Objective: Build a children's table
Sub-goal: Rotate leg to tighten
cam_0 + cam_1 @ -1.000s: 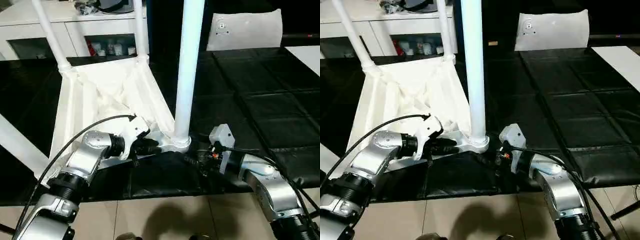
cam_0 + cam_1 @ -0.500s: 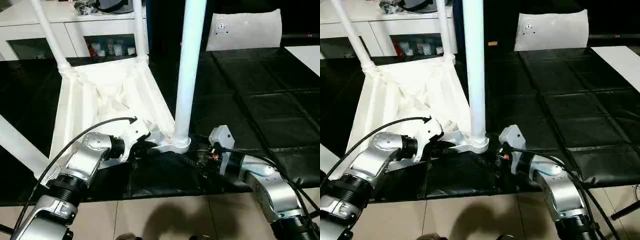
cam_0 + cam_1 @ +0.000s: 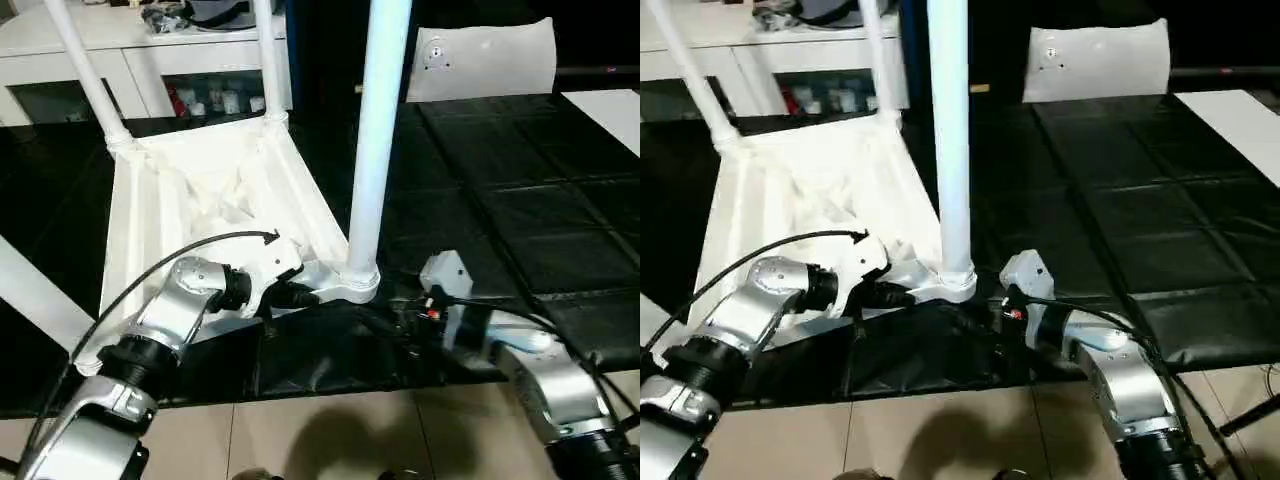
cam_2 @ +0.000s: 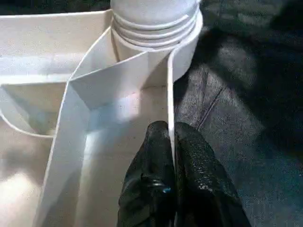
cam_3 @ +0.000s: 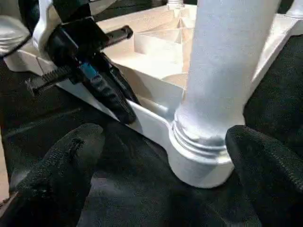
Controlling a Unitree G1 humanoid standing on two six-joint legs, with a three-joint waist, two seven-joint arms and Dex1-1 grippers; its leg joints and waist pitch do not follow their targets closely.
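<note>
The children's table lies upside down: its white ribbed tabletop (image 3: 200, 200) rests on the black work table. A thick leg (image 3: 375, 130) stands upright in the near right corner socket (image 3: 352, 283). Thinner legs rise at the far left corner (image 3: 85, 75) and far right corner (image 3: 265, 55), and another leg (image 3: 35, 290) slants off at the left. My left gripper (image 4: 171, 142) is shut on the tabletop's thin front rim wall (image 4: 169, 94), just short of that socket. My right gripper (image 5: 165, 151) is open, with one finger (image 5: 71, 156) on each side of the leg's base, not touching it.
A white glass-door cabinet (image 3: 150, 60) stands behind the table. A white padded piece (image 3: 480, 60) lies at the back right and a white sheet (image 3: 610, 110) at the right edge. The black cover's front edge (image 3: 330, 385) drops to a tiled floor.
My left gripper's fingers have closed onto the tabletop's front rim. The right gripper has stayed open around the leg base. The head camera has shifted slightly.
</note>
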